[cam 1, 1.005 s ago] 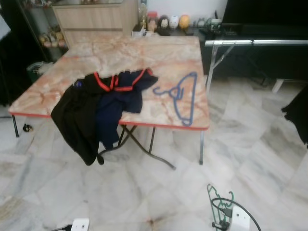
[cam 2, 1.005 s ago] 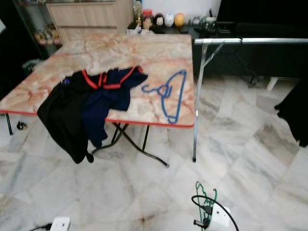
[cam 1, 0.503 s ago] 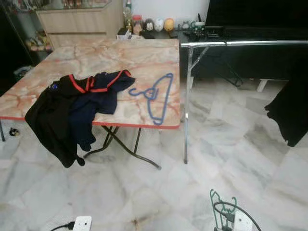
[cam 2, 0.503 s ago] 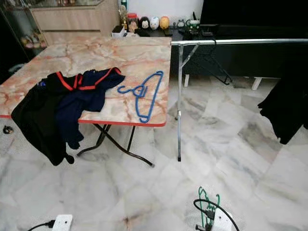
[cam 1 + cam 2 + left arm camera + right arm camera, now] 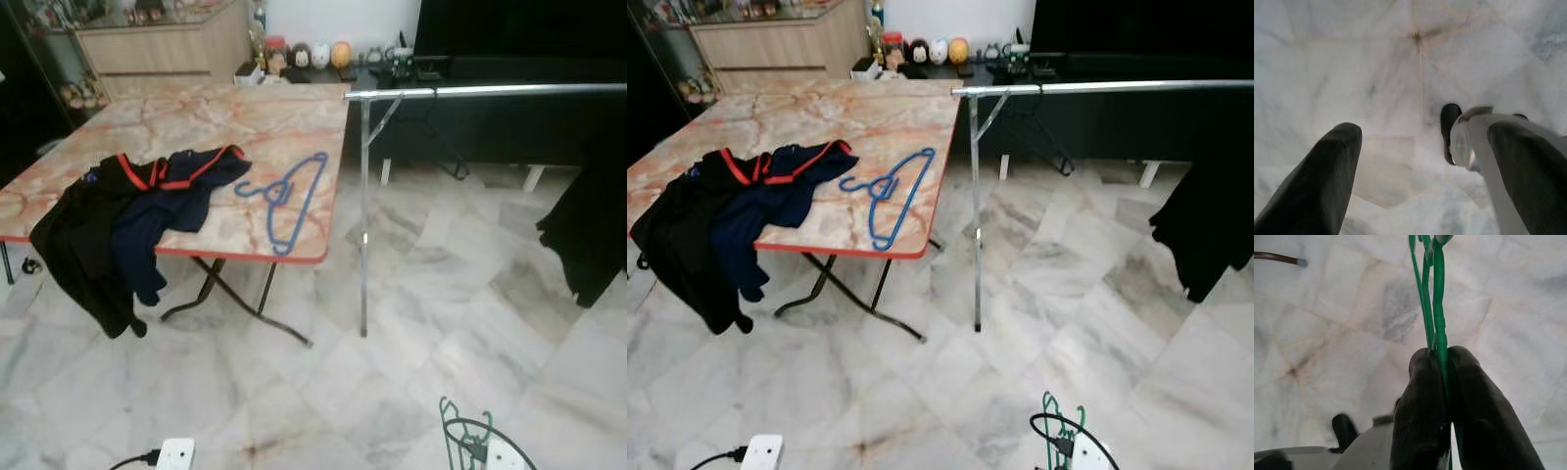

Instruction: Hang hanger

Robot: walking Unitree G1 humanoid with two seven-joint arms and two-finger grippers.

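Observation:
My right gripper [image 5: 1441, 363] is shut on a green wire hanger [image 5: 1433, 298], which pokes up at the bottom right of the head views [image 5: 460, 429]. A silver clothes rail [image 5: 490, 91] on a thin post [image 5: 363, 225] runs off to the right beside the table. A blue hanger [image 5: 289, 196] lies flat on the marble-patterned table [image 5: 225, 117] near its right edge. My left gripper [image 5: 1420, 161] hangs open over the marble floor, holding nothing.
Dark garments with red trim [image 5: 127, 211] drape over the table's front edge. A black garment [image 5: 588, 235] hangs at the far right. A white part of my left arm shows at the front left. Cabinets and small ornaments [image 5: 313, 54] stand behind the table.
The camera has swung right: table and clothes slid left in view, and the rail and hanging black garment came further in. My right gripper still holds the green hanger.

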